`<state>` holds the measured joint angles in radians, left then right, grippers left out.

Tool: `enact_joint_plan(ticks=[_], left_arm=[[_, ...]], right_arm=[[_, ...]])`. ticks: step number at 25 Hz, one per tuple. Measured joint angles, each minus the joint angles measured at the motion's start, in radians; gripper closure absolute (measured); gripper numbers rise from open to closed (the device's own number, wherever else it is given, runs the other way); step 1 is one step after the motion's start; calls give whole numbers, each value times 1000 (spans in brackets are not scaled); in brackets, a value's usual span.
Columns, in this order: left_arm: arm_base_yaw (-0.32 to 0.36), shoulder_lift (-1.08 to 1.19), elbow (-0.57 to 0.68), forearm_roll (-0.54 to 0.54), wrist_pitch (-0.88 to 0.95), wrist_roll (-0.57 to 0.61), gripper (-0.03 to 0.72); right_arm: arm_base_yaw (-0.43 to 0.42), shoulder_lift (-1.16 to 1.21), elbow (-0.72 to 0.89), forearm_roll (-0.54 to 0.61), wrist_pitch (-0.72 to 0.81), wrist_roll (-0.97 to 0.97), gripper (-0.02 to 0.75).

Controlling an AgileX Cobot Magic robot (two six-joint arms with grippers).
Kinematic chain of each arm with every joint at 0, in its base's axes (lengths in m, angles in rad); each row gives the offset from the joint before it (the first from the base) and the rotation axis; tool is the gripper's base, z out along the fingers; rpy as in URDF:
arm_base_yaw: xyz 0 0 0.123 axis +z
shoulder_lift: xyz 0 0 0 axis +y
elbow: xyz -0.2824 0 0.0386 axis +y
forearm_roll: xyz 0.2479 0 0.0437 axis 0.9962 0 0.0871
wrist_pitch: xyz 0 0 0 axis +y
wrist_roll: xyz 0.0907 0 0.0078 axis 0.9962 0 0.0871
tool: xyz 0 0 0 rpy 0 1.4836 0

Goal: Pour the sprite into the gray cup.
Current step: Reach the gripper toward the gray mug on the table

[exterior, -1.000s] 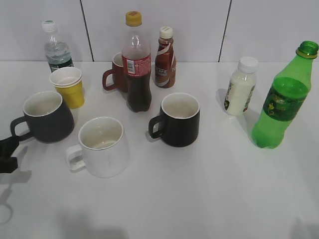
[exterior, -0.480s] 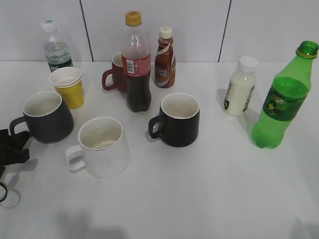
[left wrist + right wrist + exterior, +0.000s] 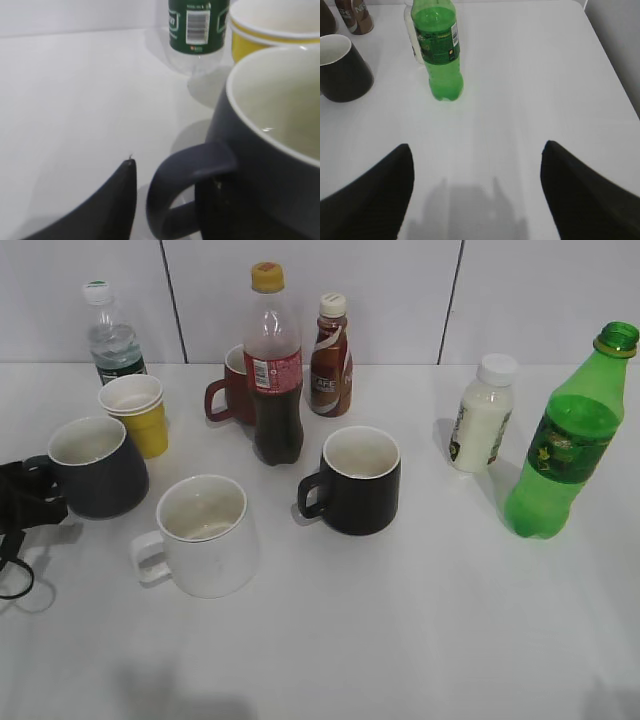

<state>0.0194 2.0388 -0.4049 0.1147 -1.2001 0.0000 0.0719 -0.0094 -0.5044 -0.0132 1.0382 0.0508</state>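
Observation:
The sprite [image 3: 570,440], a tall green bottle with a green cap, stands at the right of the table; it also shows in the right wrist view [image 3: 440,55]. The gray cup [image 3: 95,468] stands at the far left with its handle [image 3: 185,185] pointing left. My left gripper [image 3: 30,495] is at that handle. In the left wrist view, my left gripper [image 3: 172,175] straddles the loop, with one finger [image 3: 100,210] a small gap outside it and a dark shape against the cup's wall. My right gripper [image 3: 477,190] is open and empty, well short of the sprite, and out of the exterior view.
A white mug [image 3: 205,535] and a black mug [image 3: 360,480] stand mid-table. Behind them are a cola bottle [image 3: 275,370], a coffee bottle [image 3: 330,355], a brown mug [image 3: 232,390], stacked yellow cups [image 3: 140,415] and a water bottle [image 3: 110,335]. A milk bottle [image 3: 480,415] stands beside the sprite.
My left gripper has moved up from the table's left edge to the gray cup's handle. The cup has shifted slightly. The sprite has not moved.

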Motion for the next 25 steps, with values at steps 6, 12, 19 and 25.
enact_joint_plan(ticks=[6, 12, 19, 25], left_arm=[[0, 39, -56, 4, -4, 0, 438], [0, 81, -93, 5, -15, 0, 584], [1, 87, -93, 20, -16, 0, 629], [1, -40, -31, 41, 44, 10, 635]], right_arm=[[0, 0, 0, 3, 0, -1, 148], [0, 0, 0, 6, 0, -1, 148], [0, 0, 0, 48, -1, -1, 148], [0, 54, -12, 94, -254, -33, 148]])
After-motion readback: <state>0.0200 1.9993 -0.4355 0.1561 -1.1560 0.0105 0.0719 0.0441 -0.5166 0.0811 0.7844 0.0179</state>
